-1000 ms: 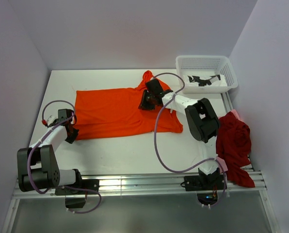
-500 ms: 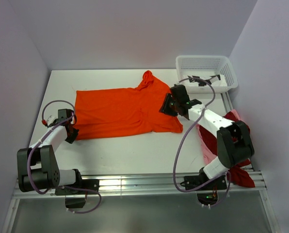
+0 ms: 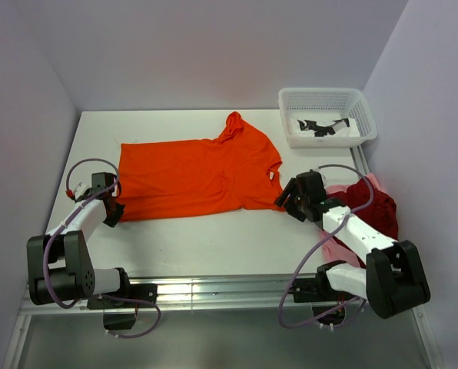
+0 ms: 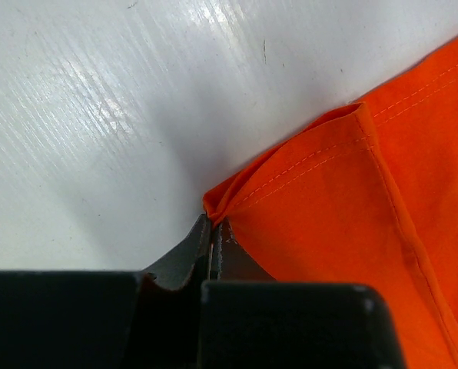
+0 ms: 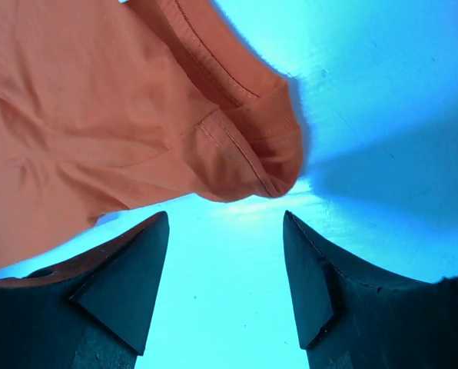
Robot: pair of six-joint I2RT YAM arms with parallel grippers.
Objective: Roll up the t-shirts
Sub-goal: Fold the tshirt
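You're pinching the left gripper (image 4: 214, 231) tight on a corner of the orange t-shirt (image 4: 352, 246), with the left arm (image 3: 81, 221) folded short. Your right gripper (image 5: 225, 231) is hanging with jaws wide and empty, and the right arm (image 3: 360, 233) is lying low, reaching inward.

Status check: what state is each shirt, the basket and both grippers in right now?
orange t-shirt: spread flat, unrolled.
left gripper: shut on the orange t-shirt's hem corner.
right gripper: open, empty, just off its sleeve.
dark red t-shirt: crumpled heap, unrolled.
pale pink t-shirt: crumpled, partly under the red one.
basket: upright, holding black and white items.
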